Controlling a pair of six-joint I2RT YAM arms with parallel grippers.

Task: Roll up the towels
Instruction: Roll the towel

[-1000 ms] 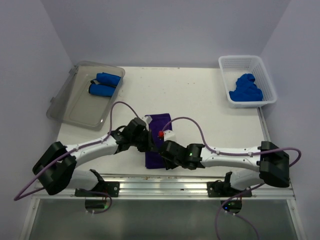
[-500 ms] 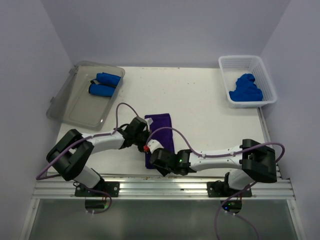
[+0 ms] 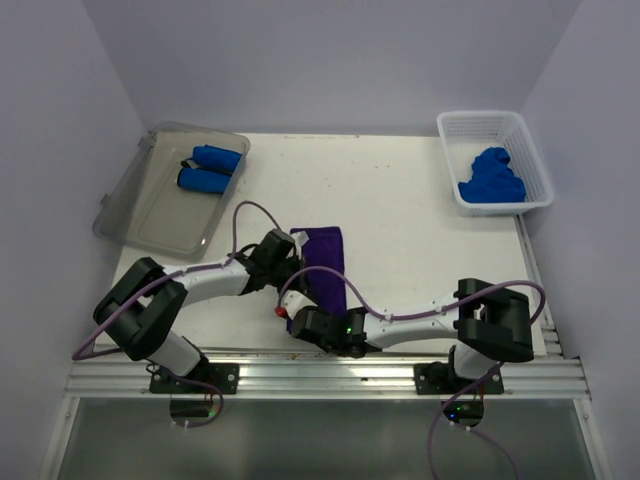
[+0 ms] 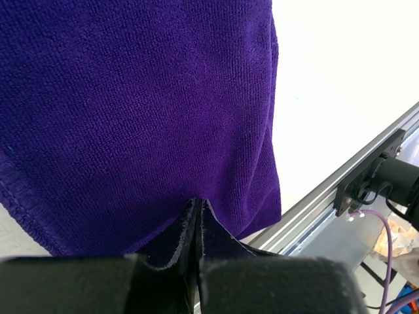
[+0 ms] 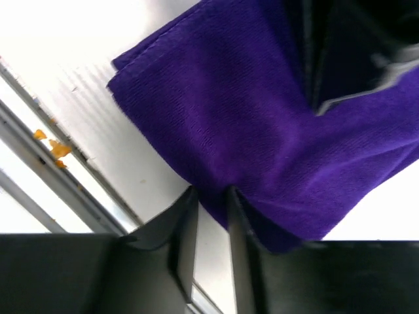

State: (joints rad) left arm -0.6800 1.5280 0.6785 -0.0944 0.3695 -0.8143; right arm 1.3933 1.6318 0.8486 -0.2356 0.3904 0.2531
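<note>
**Top external:** The purple towel [image 3: 325,262] is lying on the table [image 3: 420,215] at lower centre. Two rolled blue towels [image 3: 208,168] are sitting in the tray [image 3: 150,215] at upper left, and loose blue towels [image 3: 492,178] are waiting in the basket [image 3: 478,117] at upper right. Your left end effector [image 3: 290,255] and right end effector [image 3: 295,306] are both at the purple towel's near end.

**Left wrist:** Your left end effector is shut and empty just over the towel at bottom centre.

**Right wrist:** Your right end effector is standing narrow, pinching a fold of the towel's edge.

**Step, as judged:** You are starting the roll. Next you are needing to pinch with your left end effector too, then turn both pinches over together, evenly.
</note>
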